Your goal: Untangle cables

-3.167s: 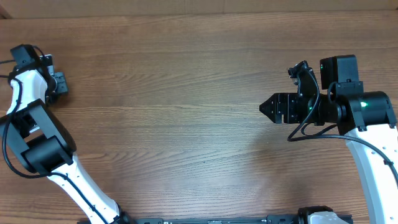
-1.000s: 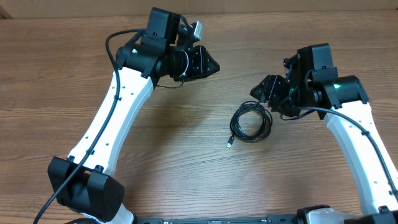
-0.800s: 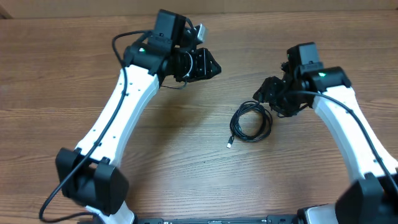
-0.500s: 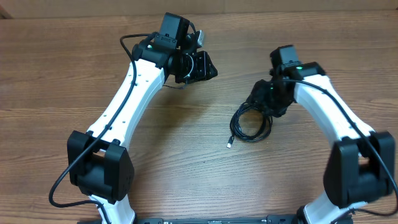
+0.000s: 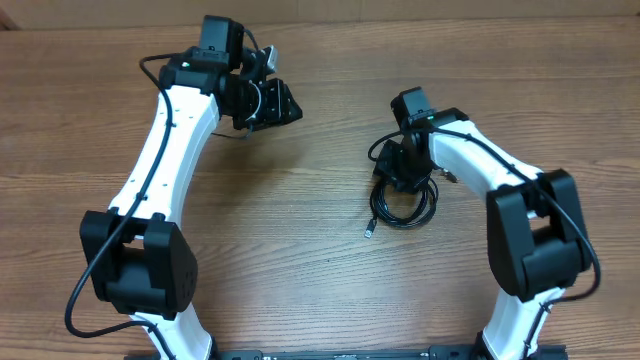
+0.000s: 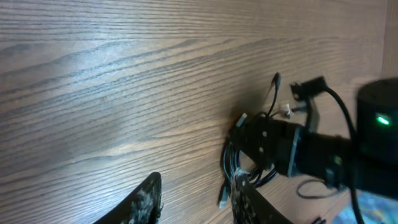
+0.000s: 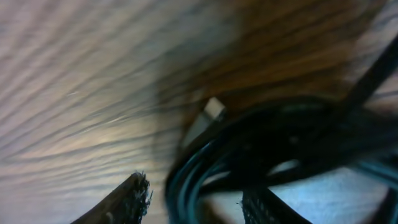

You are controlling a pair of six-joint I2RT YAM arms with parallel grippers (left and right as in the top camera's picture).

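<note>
Wood bench [image 5: 300, 290], cables [image 5: 405, 208] coiled right of centre; right pincer [image 5: 393, 172] sits on the coil's far edge, jaws apart straddling strands, probably to pull one free, while left pincer [image 5: 290, 105] hovers open and empty, just left of centre.

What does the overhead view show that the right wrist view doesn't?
Overhead only: the left gripper, away over the wooden table, and the whole coil of cables with one plug end trailing out below. Right wrist only: a blurred close-up of a pale plug tip tucked against the loops. Both: the right gripper at the black cables.
</note>
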